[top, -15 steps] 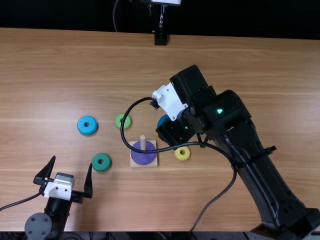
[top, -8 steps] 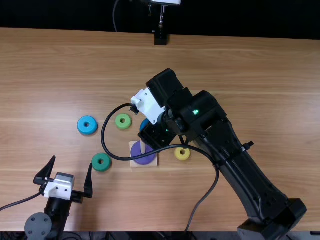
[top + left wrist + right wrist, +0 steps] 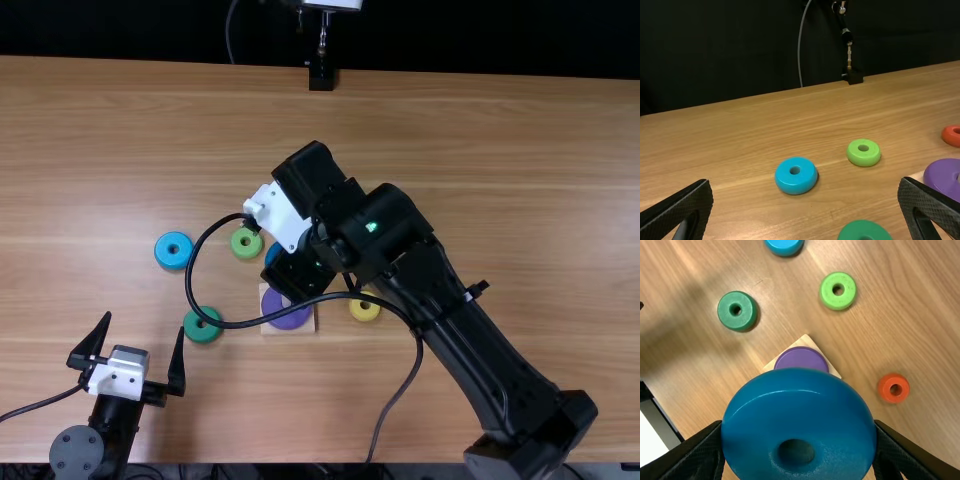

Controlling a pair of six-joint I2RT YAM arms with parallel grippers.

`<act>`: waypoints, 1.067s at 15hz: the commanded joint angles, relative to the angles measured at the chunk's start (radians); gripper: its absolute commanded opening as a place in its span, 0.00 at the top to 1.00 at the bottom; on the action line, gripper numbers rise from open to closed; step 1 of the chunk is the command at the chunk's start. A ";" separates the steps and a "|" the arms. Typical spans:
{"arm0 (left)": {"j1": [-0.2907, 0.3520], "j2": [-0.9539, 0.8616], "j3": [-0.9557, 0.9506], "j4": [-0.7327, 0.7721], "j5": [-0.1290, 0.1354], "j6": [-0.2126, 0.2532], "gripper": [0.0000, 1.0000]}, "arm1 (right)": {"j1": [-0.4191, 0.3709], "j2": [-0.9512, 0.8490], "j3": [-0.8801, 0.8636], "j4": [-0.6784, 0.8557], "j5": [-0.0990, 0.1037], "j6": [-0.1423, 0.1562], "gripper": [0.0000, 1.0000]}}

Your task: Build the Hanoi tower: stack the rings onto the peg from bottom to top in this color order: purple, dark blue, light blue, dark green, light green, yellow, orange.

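The dark blue ring [image 3: 795,415] is clamped in the right gripper [image 3: 293,270] near the purple ring [image 3: 800,359] – the left gripper [image 3: 144,326] is spread wide, well apart from the purple ring.

The purple ring [image 3: 289,316] lies flat on the square, pale wooden base [image 3: 268,328], around the peg [image 3: 286,301]. The dark blue ring [image 3: 800,420], thick and glossy, is gripped in the right end effector [image 3: 298,275], its hole facing the wrist camera. Five rings lie flat and singly on the worktop [image 3: 480,150]: light blue [image 3: 173,250], left of and beyond the base; light green [image 3: 246,243], beyond the base; dark green [image 3: 203,324], near its left side; yellow [image 3: 364,306], near its right side; reddish-orange [image 3: 894,388], apart from the base.
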 commanded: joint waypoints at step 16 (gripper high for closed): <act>0.000 -0.012 -0.018 -0.011 0.018 0.008 0.00 | 0.021 0.036 0.026 -0.001 -0.013 0.001 1.00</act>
